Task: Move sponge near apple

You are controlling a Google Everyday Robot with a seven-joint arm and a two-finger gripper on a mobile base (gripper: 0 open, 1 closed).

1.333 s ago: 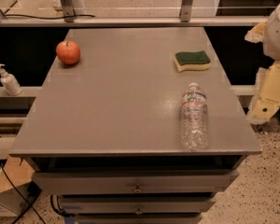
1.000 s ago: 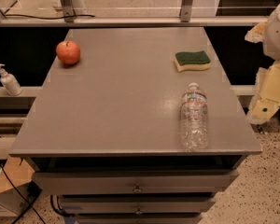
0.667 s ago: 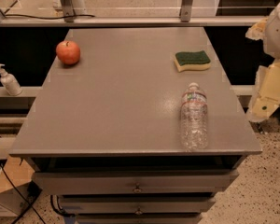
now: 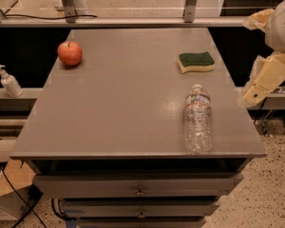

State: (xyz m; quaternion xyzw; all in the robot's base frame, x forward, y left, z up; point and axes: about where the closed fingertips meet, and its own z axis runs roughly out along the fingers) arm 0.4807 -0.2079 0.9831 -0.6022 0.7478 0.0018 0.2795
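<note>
So you're looking at a big grey table (image 4: 123, 103) with drawers (image 4: 137, 185) stacked under its front edge, and everything else is easiest to place off that table. The arm's gripper (image 4: 265, 82) is the next biggest thing: pale cream, hanging off the table's right side, out past the edge and not over the top at all, touching nothing. It's spread fully open. On the table, toward the front right, there's a clear plastic water bottle (image 4: 198, 119) lying on its side, cap pointing at the table's far edge. The sponge (image 4: 195, 61) sits flat on the table's far right part, green scrubby side up with the yellow foam showing underneath, just beyond the bottle's cap and apart from it. The apple (image 4: 70, 53) is upright, stem up, way over by the table's far left edge, so well apart from the sponge. Smallest bit: a white pump bottle (image 4: 8, 81) on a ledge off the table's left side, lower than the top
</note>
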